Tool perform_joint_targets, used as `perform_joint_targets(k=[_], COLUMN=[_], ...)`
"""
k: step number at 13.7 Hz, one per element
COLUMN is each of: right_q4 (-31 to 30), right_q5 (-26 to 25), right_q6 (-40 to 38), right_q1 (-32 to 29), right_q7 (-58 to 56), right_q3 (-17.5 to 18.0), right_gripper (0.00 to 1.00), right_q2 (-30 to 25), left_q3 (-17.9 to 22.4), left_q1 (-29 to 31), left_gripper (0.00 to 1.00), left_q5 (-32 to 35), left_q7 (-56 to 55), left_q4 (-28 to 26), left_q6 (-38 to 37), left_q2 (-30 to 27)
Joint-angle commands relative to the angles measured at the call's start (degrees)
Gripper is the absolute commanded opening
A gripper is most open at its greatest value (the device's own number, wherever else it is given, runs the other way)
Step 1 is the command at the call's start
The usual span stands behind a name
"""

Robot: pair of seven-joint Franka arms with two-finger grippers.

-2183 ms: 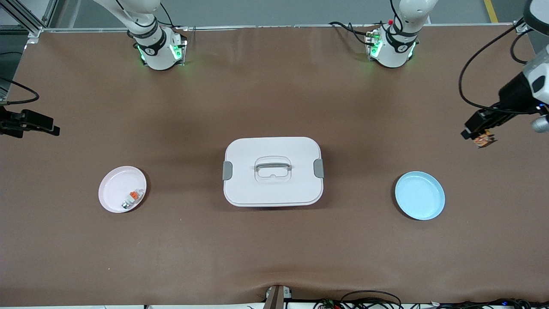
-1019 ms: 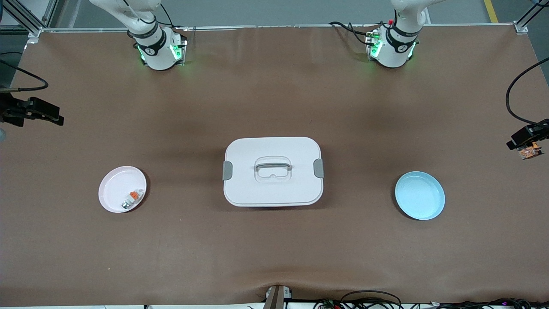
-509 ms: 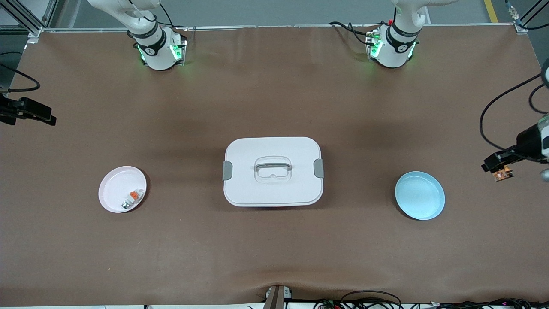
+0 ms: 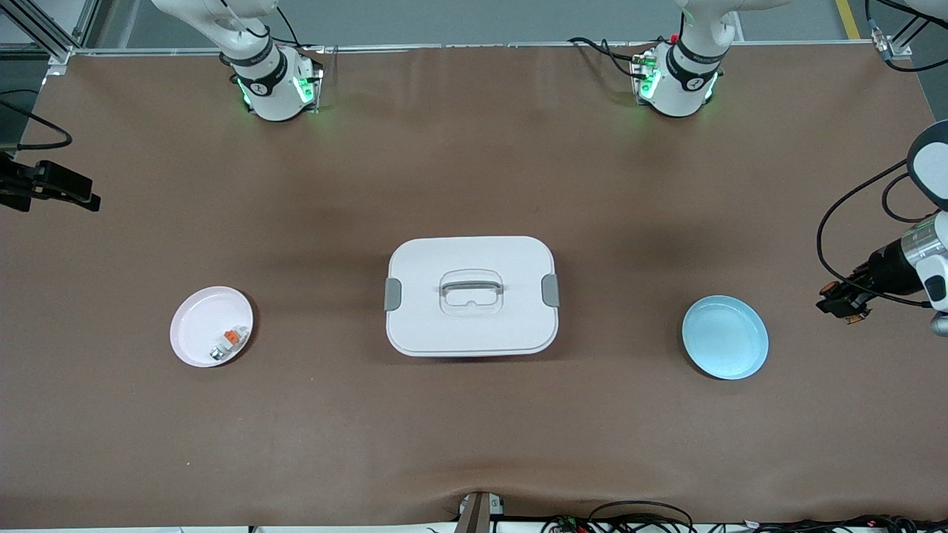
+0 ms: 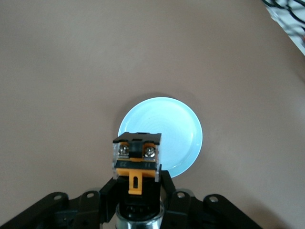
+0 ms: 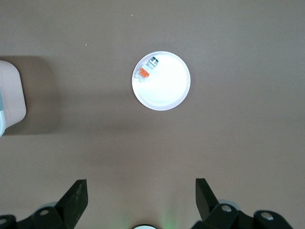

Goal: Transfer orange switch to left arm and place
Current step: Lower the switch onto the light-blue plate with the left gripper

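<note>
Front view: blue plate (image 4: 725, 337) lies near the camera, toward the left arm's end; box (image 4: 471, 295) mid-table. Left gripper (image 4: 844, 305) hangs over bare table beside the plate, pinching the orange switch (image 5: 136, 160). Step: delivery. Next: centre over plate, lower, release. Farther up, right gripper (image 4: 46, 191) waits at its table edge, fingers (image 6: 75, 199) spread, empty.

Orange switch (image 5: 136, 160) clamped in left claw (image 5: 138, 191); box (image 4: 471, 296) mid-table, lidded.
</note>
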Motion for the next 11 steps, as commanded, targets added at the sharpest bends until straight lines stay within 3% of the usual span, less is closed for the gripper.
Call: perform_joint_targets(k=[1, 7, 11], right_q4=[-4.21, -5.1, -5.27], right_q5=[0.78, 1.05, 2.09], right_q6=[1.31, 1.31, 1.13], right_q1=[-1.13, -0.96, -1.13], right_q7=[-0.2, -0.12, 0.67], right_q3=[0.69, -0.45, -0.45], right_gripper=[1.0, 1.0, 1.0], right_q2=[-3.45, -3.8, -3.98], left_q3=[0.28, 0.46, 0.46], left_q1=[-1.97, -5.23, -7.77], left_gripper=[0.0, 0.0, 0.0], left_q5=[0.22, 1.88, 7.94], left_q7=[-11.68, -29.71, -42.18], left_q4=[0.53, -1.66, -1.4], left_q6=[1.07, 6.16, 12.84], left_q2=[1.76, 6.68, 12.65])
